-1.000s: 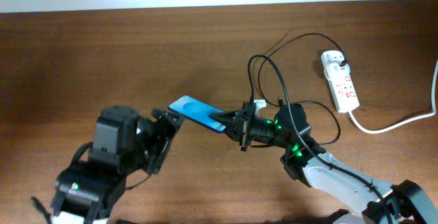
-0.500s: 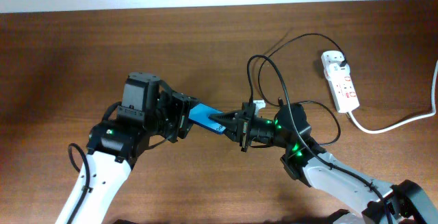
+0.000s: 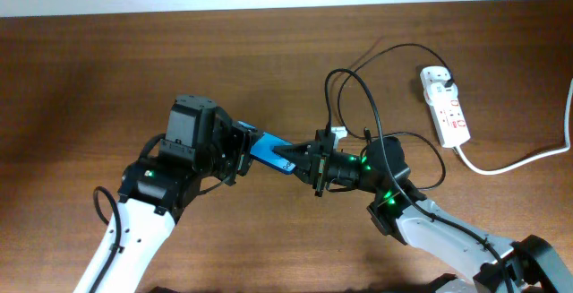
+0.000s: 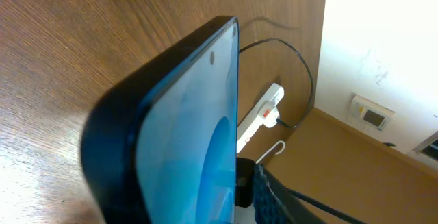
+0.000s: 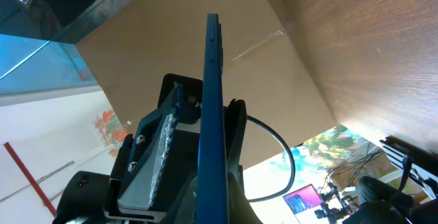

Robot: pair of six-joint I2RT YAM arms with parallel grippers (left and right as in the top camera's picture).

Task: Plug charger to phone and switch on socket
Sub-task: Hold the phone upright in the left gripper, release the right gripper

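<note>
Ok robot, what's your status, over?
Right pincer shut on phone. Left pincer straddles its other end, grip unclear. Charger looped nearby, socket off to the side.

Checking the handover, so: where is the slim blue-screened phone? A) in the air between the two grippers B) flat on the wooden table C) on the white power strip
A: the right gripper grips one end of the slim blue-screened phone clear of the wooden table, and the left gripper straddles its other end.
</note>
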